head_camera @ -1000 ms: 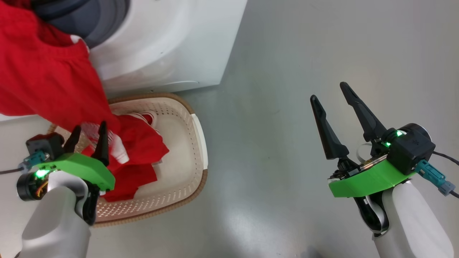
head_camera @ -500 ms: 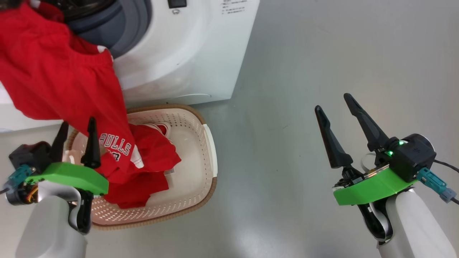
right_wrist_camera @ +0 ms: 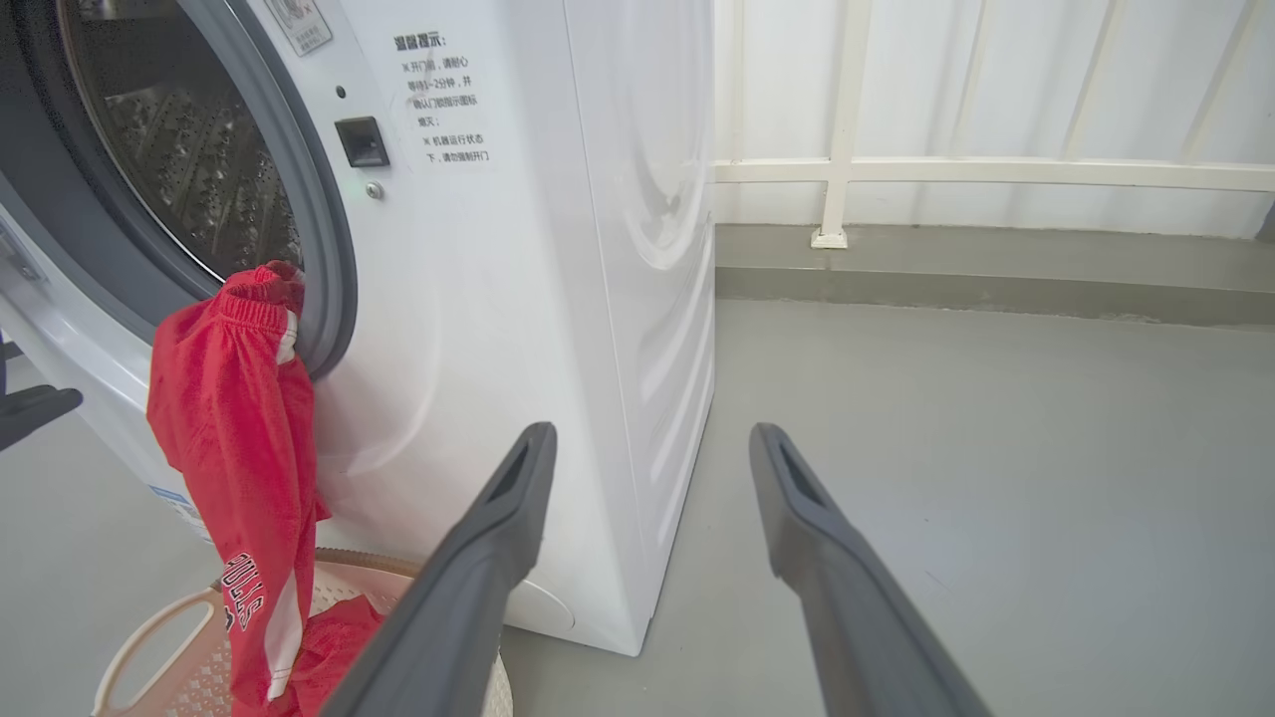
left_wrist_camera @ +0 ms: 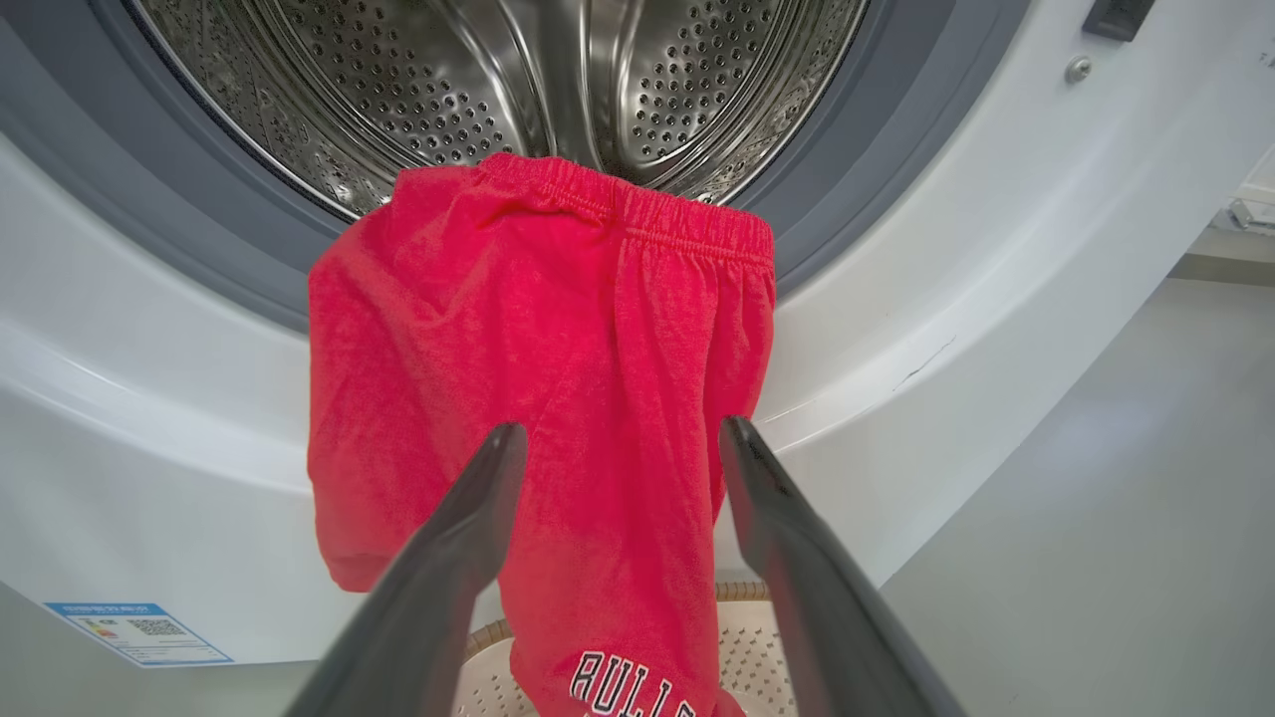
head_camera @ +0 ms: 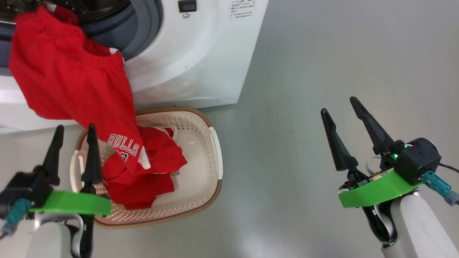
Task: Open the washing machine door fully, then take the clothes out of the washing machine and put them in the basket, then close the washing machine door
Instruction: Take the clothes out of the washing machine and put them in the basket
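At the lower left of the head view the left hand (head_camera: 76, 126) is held spread and empty, as is the right hand (head_camera: 338, 104) at the lower right. Beyond, the clothes (head_camera: 71, 82) are draped from the washing machine (head_camera: 200, 53) at upper left down into the basket (head_camera: 213, 168).

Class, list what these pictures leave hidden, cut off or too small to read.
- Head view: the floor of the basket is partly hidden under the clothes.
- Left wrist view: the lettering on the clothes is cut off by the bottom edge.
- Left wrist view: the bottom of the drum is hidden behind the red waistband.
- Head view: the label on the washing machine is too small to read.
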